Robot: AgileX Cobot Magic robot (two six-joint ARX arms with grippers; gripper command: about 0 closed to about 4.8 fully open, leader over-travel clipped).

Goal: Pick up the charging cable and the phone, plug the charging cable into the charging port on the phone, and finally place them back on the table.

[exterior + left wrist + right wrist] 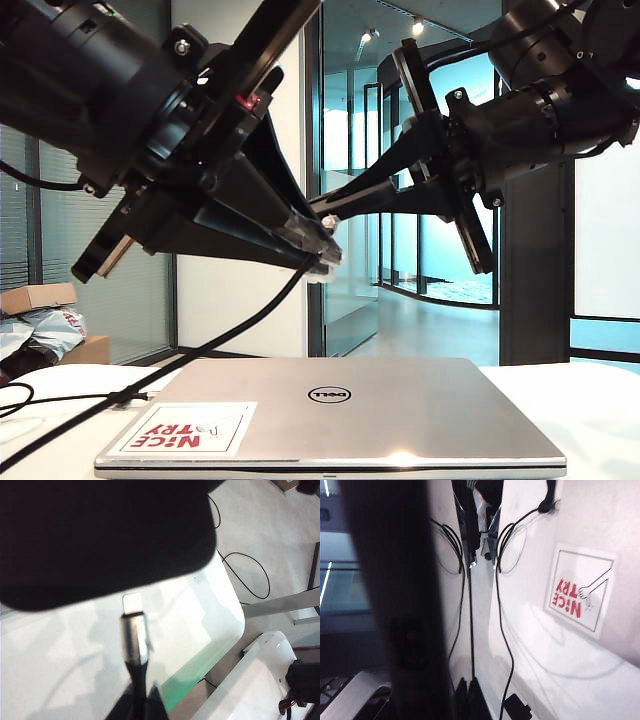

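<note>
High over the laptop, my left gripper (325, 255) (142, 692) is shut on the charging cable (135, 640) just behind its silver plug. The black cord (200, 355) hangs down to the white table (600, 400). My right gripper (322, 205) (467, 682) reaches in from the right, shut on the phone (452, 630), which shows edge-on with a mirror-like face. In the left wrist view the phone (100, 535) is a big black slab with a rounded corner. The plug tip (132, 602) sits right at its edge; I cannot tell whether it is inserted.
A closed silver Dell laptop (330, 415) with a red-lettered sticker (185, 428) (580, 595) lies under both grippers. The slack cord (507, 630) and its black tie band (517, 707) rest on the table beside the laptop. The table's rounded corner (235, 615) drops to a floor with loose cables.
</note>
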